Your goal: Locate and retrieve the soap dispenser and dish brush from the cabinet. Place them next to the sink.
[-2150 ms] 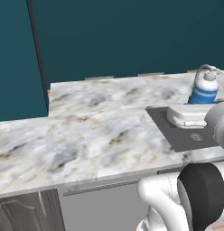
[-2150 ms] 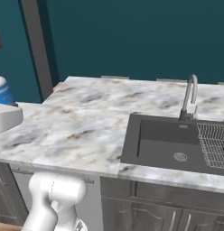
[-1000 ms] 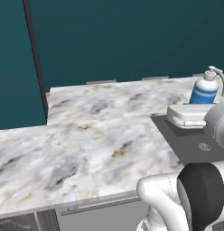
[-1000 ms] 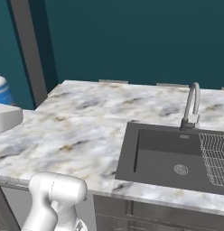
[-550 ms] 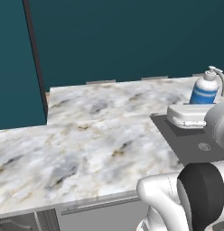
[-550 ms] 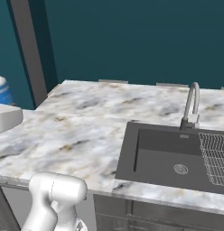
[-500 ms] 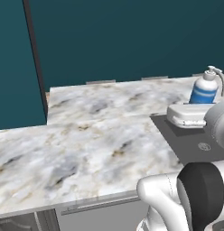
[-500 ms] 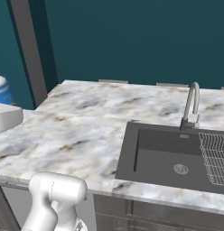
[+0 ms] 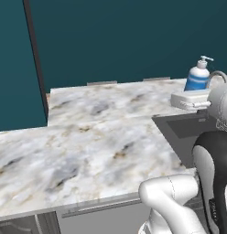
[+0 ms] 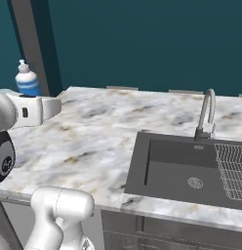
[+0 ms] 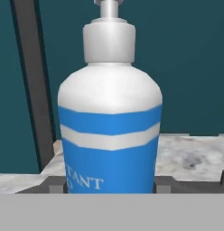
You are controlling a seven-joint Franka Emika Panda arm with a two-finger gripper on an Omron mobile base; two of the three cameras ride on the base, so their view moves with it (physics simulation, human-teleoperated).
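The soap dispenser, a blue bottle with a white band and white pump, stands upright between my gripper's dark fingertips, which are shut on its lower body. In the left base view the soap dispenser rides on the white gripper above the sink. From the right base view the soap dispenser and gripper hang over the counter's left end, well left of the sink. The dish brush is out of view.
A marbled counter runs along a teal wall. The dark basin has a curved chrome faucet behind it and a wire rack on its right side. A dark upright post stands at the counter's left end.
The gripper has carried the soap dispenser a little forward over the counter and slightly higher. The counter and sink keep their places in both base views over the last second.
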